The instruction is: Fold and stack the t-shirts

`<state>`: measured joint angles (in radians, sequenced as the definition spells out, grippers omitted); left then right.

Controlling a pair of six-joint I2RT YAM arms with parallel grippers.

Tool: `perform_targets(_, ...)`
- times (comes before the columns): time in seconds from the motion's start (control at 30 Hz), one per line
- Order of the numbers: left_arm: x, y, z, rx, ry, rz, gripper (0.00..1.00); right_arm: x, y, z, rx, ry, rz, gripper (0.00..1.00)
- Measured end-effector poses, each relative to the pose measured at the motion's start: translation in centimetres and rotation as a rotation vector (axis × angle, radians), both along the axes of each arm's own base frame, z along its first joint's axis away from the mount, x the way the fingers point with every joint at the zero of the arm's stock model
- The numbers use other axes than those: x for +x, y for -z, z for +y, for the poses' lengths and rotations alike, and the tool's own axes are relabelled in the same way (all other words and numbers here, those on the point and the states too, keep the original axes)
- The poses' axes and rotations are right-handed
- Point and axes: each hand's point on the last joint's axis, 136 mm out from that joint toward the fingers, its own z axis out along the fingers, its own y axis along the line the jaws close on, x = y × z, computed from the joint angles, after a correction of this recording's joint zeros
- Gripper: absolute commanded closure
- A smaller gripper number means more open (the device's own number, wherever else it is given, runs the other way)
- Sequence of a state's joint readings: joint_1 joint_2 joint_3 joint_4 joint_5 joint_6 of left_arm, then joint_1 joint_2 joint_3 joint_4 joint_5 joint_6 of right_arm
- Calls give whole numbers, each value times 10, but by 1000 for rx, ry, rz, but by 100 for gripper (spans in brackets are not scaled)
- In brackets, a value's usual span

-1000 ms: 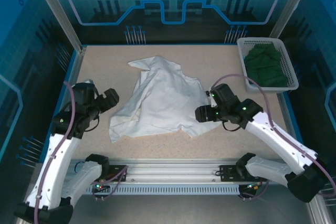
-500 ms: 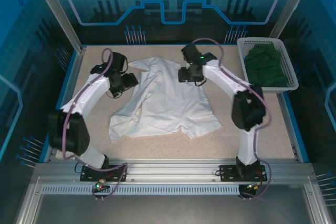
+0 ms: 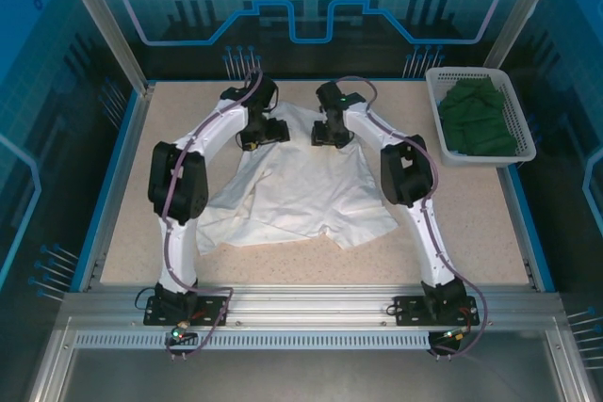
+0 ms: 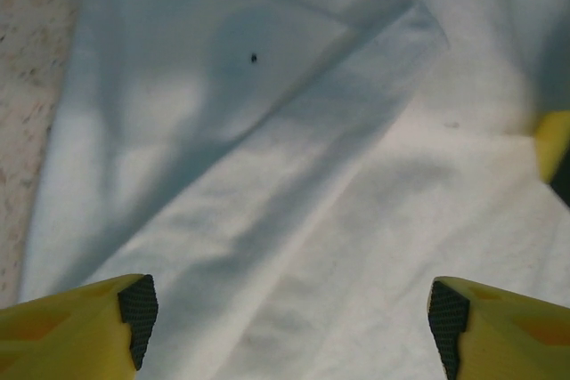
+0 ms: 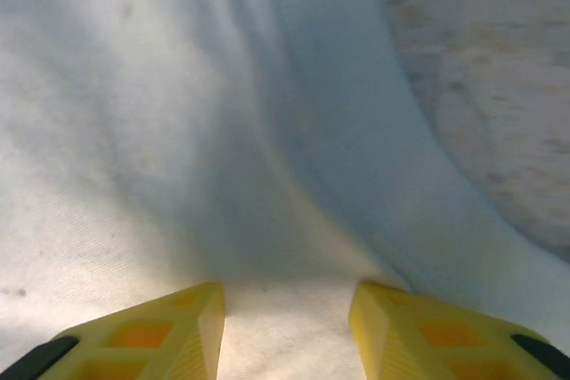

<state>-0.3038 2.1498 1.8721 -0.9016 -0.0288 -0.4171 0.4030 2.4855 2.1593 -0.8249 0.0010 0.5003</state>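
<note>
A white t-shirt [image 3: 300, 185] lies spread and rumpled on the middle of the table. A dark green t-shirt [image 3: 479, 118] is bunched in the basket at the back right. Both arms reach to the white shirt's far edge. My left gripper [image 3: 268, 132] hovers over a folded flap of white cloth [image 4: 267, 157] near the far left corner. It [image 4: 289, 318] is wide open with nothing between its fingers. My right gripper [image 3: 324, 135] is just to the right along that edge. Here it [image 5: 285, 318] presses into the white shirt [image 5: 178, 131], its jaws half narrowed with a ridge of cloth between them.
A white lattice basket [image 3: 436, 101] stands at the back right corner. Bare speckled tabletop [image 3: 179, 138] flanks the shirt on both sides and at the front. A blue raised rim [image 3: 113, 185] bounds the table. The right gripper's yellow finger [image 4: 552, 141] shows at the left wrist view's right edge.
Both arms swung from the shirt's sides up to its far edge and now stand close together. The right jaws have narrowed over the cloth. The shirt's lower part lies as before.
</note>
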Motion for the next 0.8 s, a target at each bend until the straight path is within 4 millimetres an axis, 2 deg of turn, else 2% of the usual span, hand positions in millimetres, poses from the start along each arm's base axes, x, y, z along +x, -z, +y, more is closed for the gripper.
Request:
perform_targets(0.17, 10, 23, -1, 40, 69, 30, 15, -2, 0, -52, 28, 151, 20, 54)
perform_targets(0.27, 20, 25, -2, 57, 94, 18, 15, -7, -1, -84, 33, 238, 22, 51)
perform_targets(0.37, 34, 22, -5, 57, 96, -11, 15, -17, -2, -104, 32, 290, 33, 50)
perform_targets(0.57, 66, 17, -22, 18, 95, -74, 16, -18, -2, -108, 41, 304, 27, 50)
perform_targets(0.8, 89, 33, -44, -4, 105, -106, 22, -17, -3, -107, 51, 301, 13, 50)
